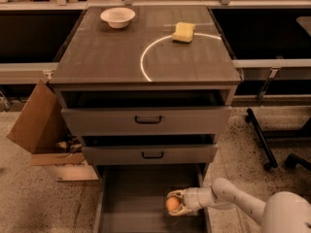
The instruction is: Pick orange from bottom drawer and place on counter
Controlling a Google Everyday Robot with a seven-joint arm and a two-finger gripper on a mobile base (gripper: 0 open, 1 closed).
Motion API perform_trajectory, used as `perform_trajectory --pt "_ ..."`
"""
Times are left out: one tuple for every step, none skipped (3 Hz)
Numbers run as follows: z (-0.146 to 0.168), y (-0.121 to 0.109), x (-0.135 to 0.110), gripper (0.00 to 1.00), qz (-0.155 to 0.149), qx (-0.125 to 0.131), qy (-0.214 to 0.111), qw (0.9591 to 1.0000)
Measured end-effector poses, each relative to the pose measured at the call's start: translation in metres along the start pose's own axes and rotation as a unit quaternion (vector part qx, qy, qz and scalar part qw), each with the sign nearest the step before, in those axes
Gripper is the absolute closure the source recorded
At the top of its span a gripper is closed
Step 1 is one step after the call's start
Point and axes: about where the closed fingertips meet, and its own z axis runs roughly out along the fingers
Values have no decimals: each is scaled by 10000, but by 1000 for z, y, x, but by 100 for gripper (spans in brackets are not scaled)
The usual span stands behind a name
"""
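The orange [172,204] is held off the floor of the open bottom drawer [131,198], near its right side. My gripper [174,203] reaches in from the lower right on a white arm, with its fingers [178,194] above and below the orange, closed around it. The counter [107,52] is the dark wood-grain cabinet top above, marked with a thin white arc.
A white bowl [117,17] and a yellow sponge [183,32] rest on the counter. Two upper drawers with black handles [148,120] stand slightly open. A cardboard box [41,130] lies on the floor at the left. Black chair legs [265,140] stand at the right.
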Motion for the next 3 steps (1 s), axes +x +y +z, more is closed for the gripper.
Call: perform_trajectory --pt "-67 -8 -40 100 -510 -35 -92 9987" --pt "-67 -8 -40 100 -509 -35 -93 9987" --pt "-70 -7 -60 100 -673 -124 -237 9974"
